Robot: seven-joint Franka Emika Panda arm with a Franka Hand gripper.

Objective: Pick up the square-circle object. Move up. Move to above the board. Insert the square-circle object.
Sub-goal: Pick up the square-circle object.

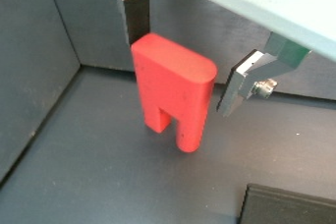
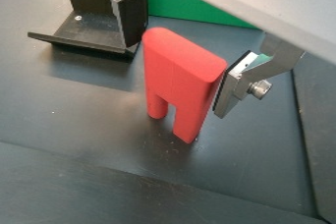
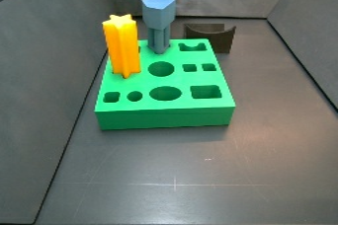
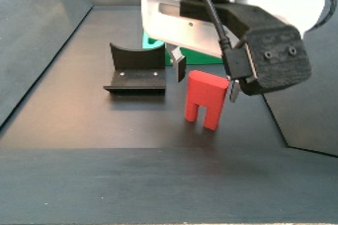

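Between gripper (image 4: pixel 204 68) fingers, square-circle object (image 4: pixel 205 99)

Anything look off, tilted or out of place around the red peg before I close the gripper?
Nothing stands out. The red peg stands upright on the floor on its two legs, and the gripper brackets it with open fingers, clear of both sides. The fixture and the green board sit square, with the yellow peg and blue-grey peg seated upright.

1. A yellow star-shaped peg (image 3: pixel 122 45) stands upright.
2. A blue-grey peg (image 3: pixel 160 24) with an angular head stands upright, near the yellow one.
3. A dark fixture (image 4: pixel 134 72) sits on the grey tabletop (image 3: pixel 185 170).
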